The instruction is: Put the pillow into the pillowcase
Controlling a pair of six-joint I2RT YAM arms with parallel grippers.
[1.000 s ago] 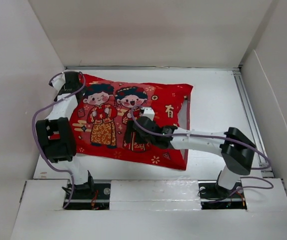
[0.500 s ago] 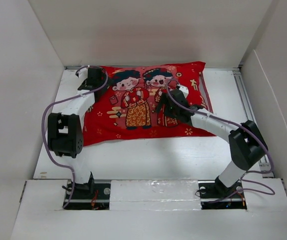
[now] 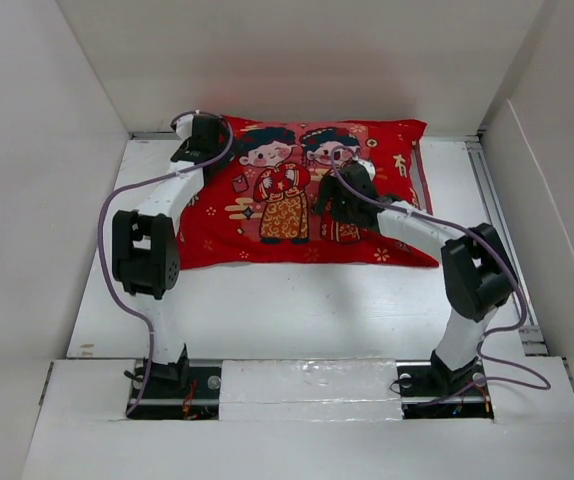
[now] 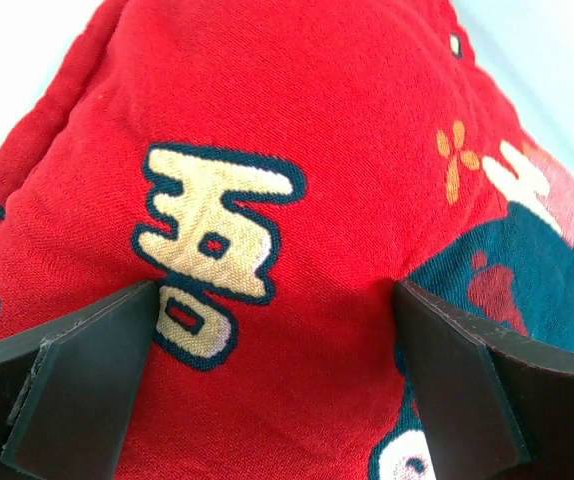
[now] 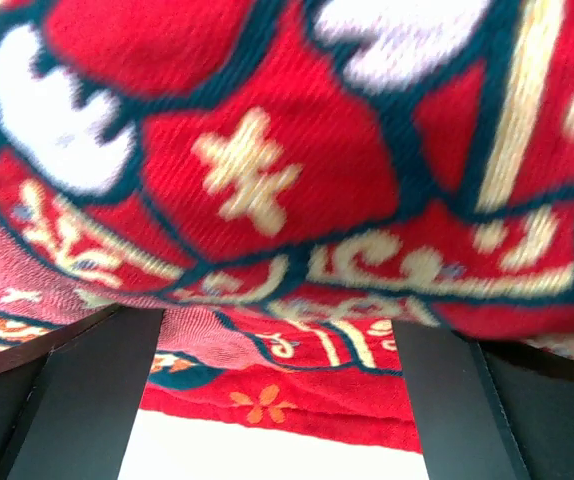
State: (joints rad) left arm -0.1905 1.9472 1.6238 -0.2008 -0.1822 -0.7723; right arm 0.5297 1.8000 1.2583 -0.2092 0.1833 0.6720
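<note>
The pillowcase (image 3: 287, 200) has slid farther back, plump, cartoon couple up, left hand (image 4: 274, 292) and right hand (image 5: 277, 320) spread on it.

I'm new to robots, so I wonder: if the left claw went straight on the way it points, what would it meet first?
The pillowcase: its red fabric bulges into the open left gripper, probably touching it, though depth is unclear.

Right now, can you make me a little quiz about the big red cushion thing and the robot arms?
1. True or false: the pillowcase lies with its cartoon picture facing up.
2. Which gripper is at its far-left corner? A) left gripper B) right gripper
3. How many cartoon people are printed on it?
Key: 1 true; 2 A; 3 two.
</note>
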